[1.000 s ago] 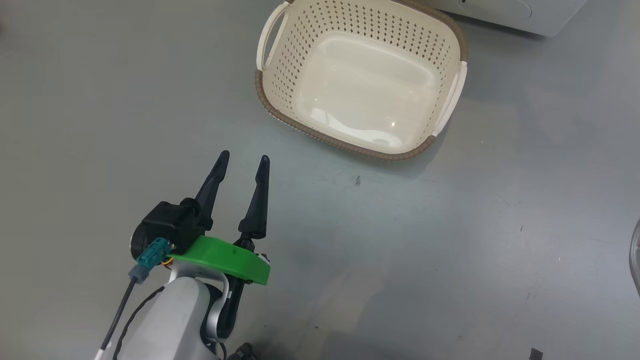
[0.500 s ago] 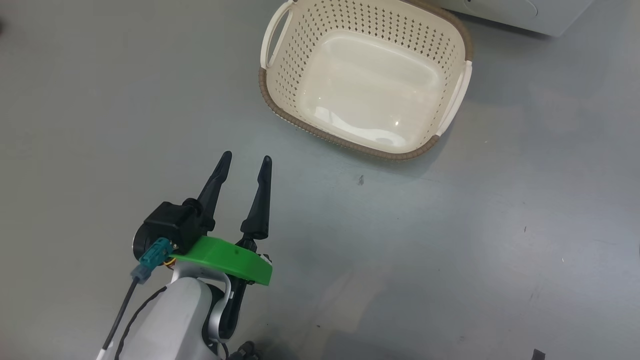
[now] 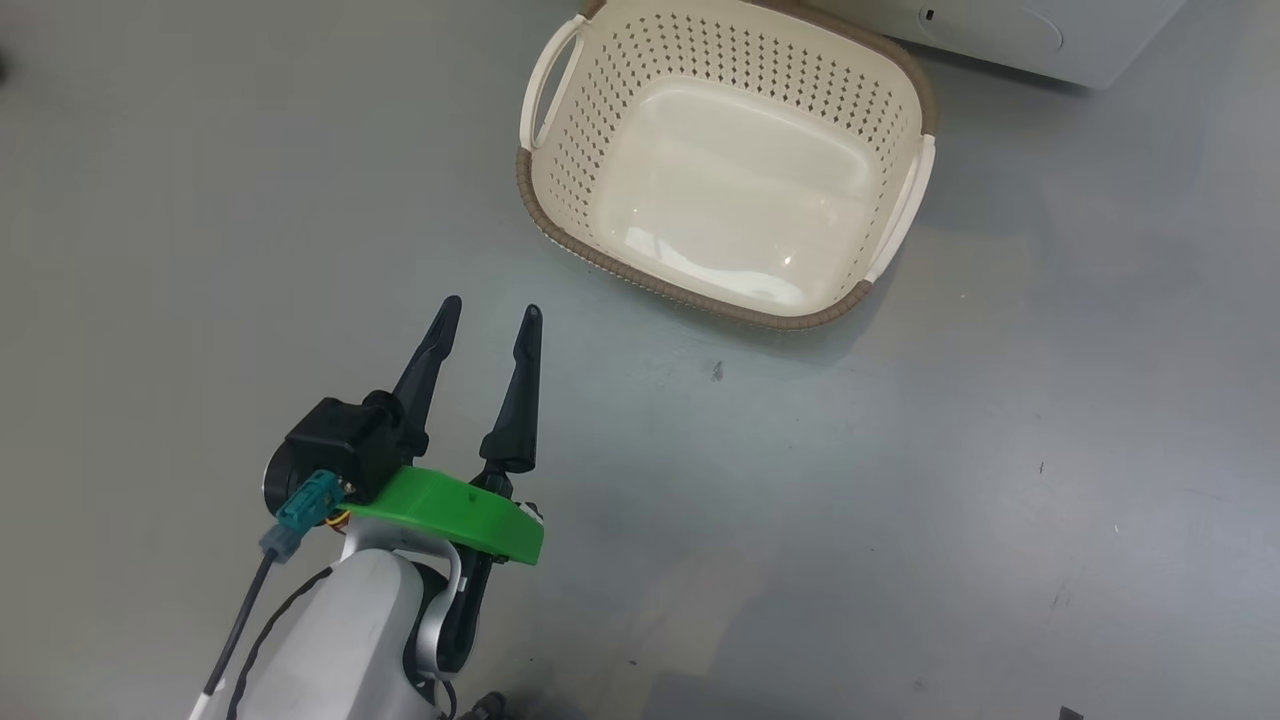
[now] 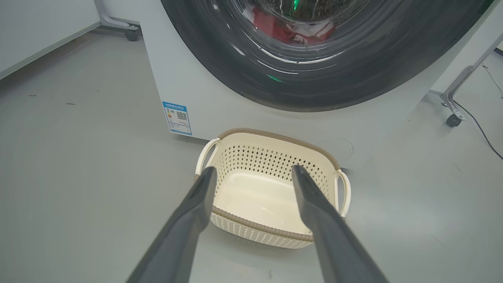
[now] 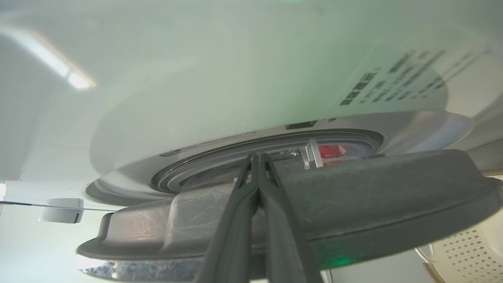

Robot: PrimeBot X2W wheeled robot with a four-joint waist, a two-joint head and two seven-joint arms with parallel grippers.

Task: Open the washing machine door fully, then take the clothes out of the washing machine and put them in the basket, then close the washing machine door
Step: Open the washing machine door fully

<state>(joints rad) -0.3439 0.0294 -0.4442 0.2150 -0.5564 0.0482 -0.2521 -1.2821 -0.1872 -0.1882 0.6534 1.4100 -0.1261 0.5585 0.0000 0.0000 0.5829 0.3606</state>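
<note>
right tool (image 5: 258, 156), fingers together, across the washing machine door (image 5: 373, 188); left tool (image 3: 491, 306) spread before the basket (image 3: 590, 140).

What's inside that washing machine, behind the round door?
Red and white clothes show through the glass of the washing machine door. Its black rim hides the rest of the inside.

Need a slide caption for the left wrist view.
Open left gripper aimed at the empty basket before the washing machine; red clothes behind the door glass.
</note>
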